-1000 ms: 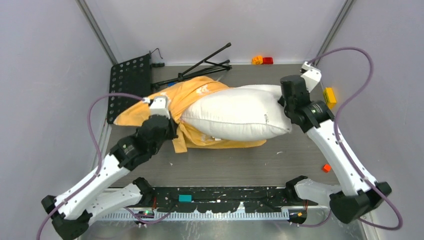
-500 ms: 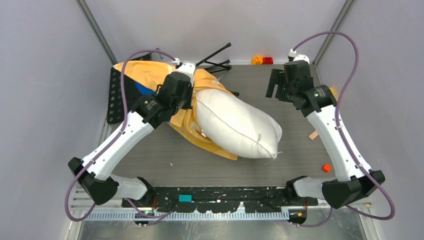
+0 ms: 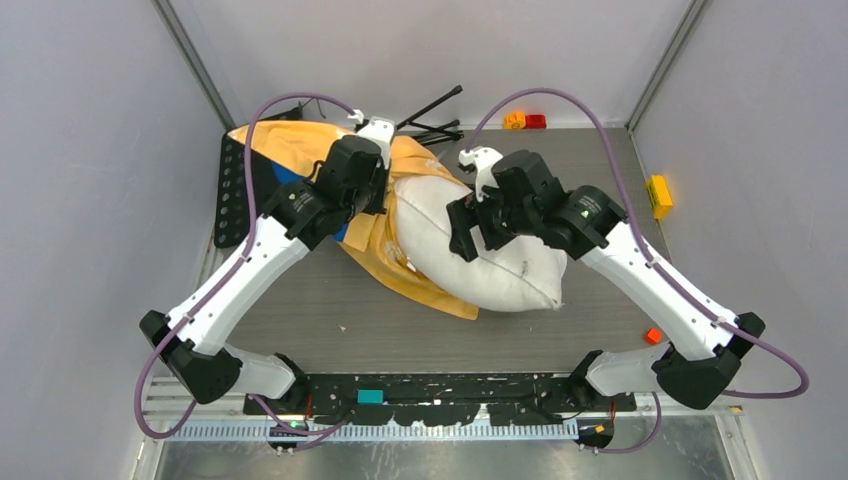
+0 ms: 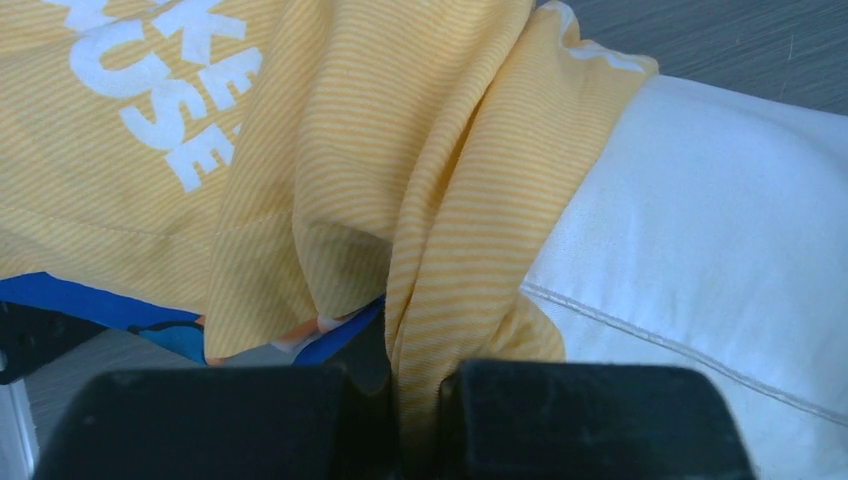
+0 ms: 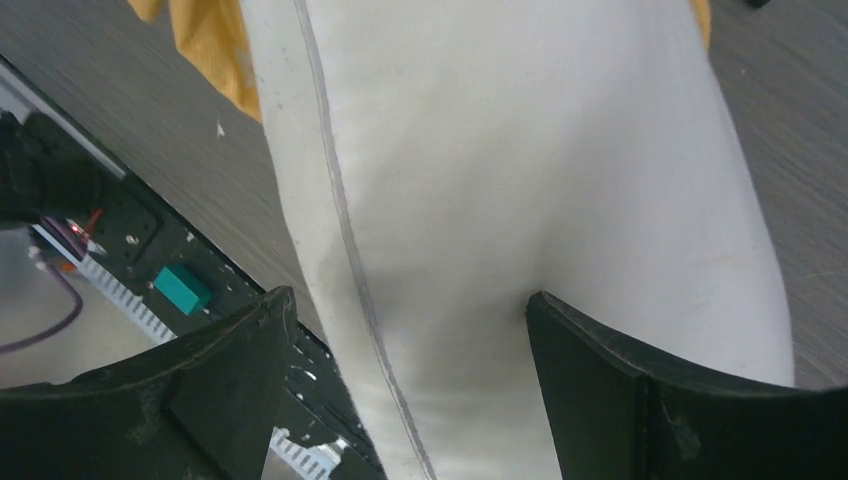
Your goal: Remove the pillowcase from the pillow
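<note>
The white pillow [image 3: 500, 265] lies slantwise mid-table, its far end still inside the pillowcase [image 3: 290, 150], which shows its orange-yellow reverse bunched at the back left. My left gripper [image 3: 377, 196] is shut on a fold of that orange-yellow cloth beside the pillow's covered end. In the left wrist view the striped pillowcase [image 4: 330, 150] runs down between the shut fingers of the left gripper [image 4: 420, 390], with a blue strip [image 4: 100, 305] below and the pillow [image 4: 720, 230] at the right. My right gripper [image 3: 466, 232] is open over the pillow's middle. In the right wrist view, the right gripper [image 5: 408, 310] straddles the pillow [image 5: 500, 150].
A black folding stand [image 3: 420, 125] and a perforated black plate [image 3: 235, 190] lie at the back left, partly under the cloth. Small blocks sit at the back [image 3: 525, 121], at the right wall [image 3: 659, 193] and front right [image 3: 652, 336]. A teal block [image 3: 371, 396] rests on the front rail.
The right gripper let go of the pillow's right end, opened, and swung left over the pillow's middle. The left arm pulled the pillowcase to the back left, turning the pillow slantwise.
</note>
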`<state>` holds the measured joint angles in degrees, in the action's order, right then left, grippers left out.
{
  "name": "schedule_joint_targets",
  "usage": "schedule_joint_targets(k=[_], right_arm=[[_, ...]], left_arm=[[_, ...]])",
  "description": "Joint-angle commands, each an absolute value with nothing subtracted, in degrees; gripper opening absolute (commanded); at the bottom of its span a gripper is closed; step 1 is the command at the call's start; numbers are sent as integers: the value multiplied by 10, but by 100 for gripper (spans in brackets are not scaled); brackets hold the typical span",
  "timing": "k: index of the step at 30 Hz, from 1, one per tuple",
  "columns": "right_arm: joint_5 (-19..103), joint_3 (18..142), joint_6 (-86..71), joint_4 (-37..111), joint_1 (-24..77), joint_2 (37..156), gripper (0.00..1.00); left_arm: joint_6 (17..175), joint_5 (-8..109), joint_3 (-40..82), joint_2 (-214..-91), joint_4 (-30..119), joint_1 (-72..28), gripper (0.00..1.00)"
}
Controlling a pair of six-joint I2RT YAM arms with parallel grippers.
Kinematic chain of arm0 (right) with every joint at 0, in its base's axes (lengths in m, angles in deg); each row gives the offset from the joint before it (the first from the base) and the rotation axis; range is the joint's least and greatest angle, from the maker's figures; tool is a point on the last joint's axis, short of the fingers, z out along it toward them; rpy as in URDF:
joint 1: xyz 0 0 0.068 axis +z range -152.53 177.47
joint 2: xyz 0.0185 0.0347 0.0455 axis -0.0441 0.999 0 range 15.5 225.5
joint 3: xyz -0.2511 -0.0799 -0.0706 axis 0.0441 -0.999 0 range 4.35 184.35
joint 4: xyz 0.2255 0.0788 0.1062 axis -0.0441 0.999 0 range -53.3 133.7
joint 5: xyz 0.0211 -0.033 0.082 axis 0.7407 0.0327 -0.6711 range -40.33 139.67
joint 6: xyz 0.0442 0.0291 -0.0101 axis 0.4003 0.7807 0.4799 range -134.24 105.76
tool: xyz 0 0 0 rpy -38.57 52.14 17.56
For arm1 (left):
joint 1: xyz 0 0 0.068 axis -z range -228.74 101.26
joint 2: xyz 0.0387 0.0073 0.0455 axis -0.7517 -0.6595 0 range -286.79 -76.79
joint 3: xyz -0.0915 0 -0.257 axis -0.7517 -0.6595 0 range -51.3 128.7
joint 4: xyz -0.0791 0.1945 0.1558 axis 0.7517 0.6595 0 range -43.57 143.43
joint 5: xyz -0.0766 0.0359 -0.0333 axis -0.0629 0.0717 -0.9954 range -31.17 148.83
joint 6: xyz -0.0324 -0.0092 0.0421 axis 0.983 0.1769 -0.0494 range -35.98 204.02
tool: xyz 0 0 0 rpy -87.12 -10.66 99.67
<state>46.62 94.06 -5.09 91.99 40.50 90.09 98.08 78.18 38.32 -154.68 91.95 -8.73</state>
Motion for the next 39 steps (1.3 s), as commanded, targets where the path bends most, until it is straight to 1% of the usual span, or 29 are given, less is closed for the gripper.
schedule_joint_targets(k=[1, 3, 4, 5, 6, 7, 9, 10, 11, 13, 15, 18, 20, 23, 27, 28, 29, 30, 32, 35, 36, 37, 39], right_arm=[[494, 908, -71, 944, 429, 899, 90], [530, 881, -65, 940, 432, 889, 89], [540, 873, -64, 937, 433, 885, 85], [549, 868, -61, 937, 433, 882, 78], [558, 866, -59, 937, 433, 879, 67], [574, 867, -54, 936, 433, 877, 53], [625, 870, -38, 926, 433, 867, 18], [662, 870, -26, 919, 432, 861, 5], [698, 869, -16, 910, 432, 852, 1], [769, 870, -2, 897, 425, 837, 0], [800, 882, 4, 897, 399, 830, 0], [766, 906, 8, 908, 325, 835, 0], [728, 916, 5, 918, 273, 847, 0], [722, 943, -3, 953, 223, 890, 0], [705, 960, 1, 953, 214, 937, 0], [689, 962, 7, 946, 214, 946, 0], [676, 965, 14, 939, 215, 957, 0], [666, 968, 21, 930, 214, 966, 0], [639, 977, 36, 916, 214, 983, 0], [586, 972, 68, 859, 214, 1000, 0], [577, 968, 82, 840, 214, 1005, 0], [573, 966, 94, 821, 214, 1011, 0], [580, 967, 114, 796, 214, 1025, 0]], left_arm=[[969, 782, 429, -1523, 896, -91, 0], [971, 784, 431, -1510, 905, -90, 0], [974, 783, 433, -1502, 909, -91, 0], [978, 782, 437, -1495, 914, -91, 0], [980, 779, 444, -1489, 923, -91, 0], [981, 776, 453, -1484, 931, -91, 0], [979, 775, 472, -1477, 950, -91, 0], [977, 782, 480, -1475, 960, -91, 0], [972, 797, 486, -1476, 969, -92, 0], [970, 828, 498, -1485, 994, -105, 0], [983, 785, 501, -1495, 1018, -145, 0], [1008, 687, 476, -1490, 1018, -238, 0], [1008, 688, 469, -1487, 1025, -280, 0], [1008, 732, 458, -1479, 1031, -291, 0], [1027, 701, 415, -1477, 1009, -292, 0], [1031, 688, 405, -1479, 1004, -292, 2], [1032, 674, 396, -1482, 999, -292, 7], [1033, 658, 390, -1485, 996, -291, 16], [1036, 633, 386, -1491, 997, -291, 37], [1046, 612, 388, -1486, 1008, -291, 72], [1049, 607, 386, -1479, 1012, -291, 90], [1052, 597, 383, -1471, 1016, -291, 98], [1064, 562, 368, -1444, 1019, -291, 100]])
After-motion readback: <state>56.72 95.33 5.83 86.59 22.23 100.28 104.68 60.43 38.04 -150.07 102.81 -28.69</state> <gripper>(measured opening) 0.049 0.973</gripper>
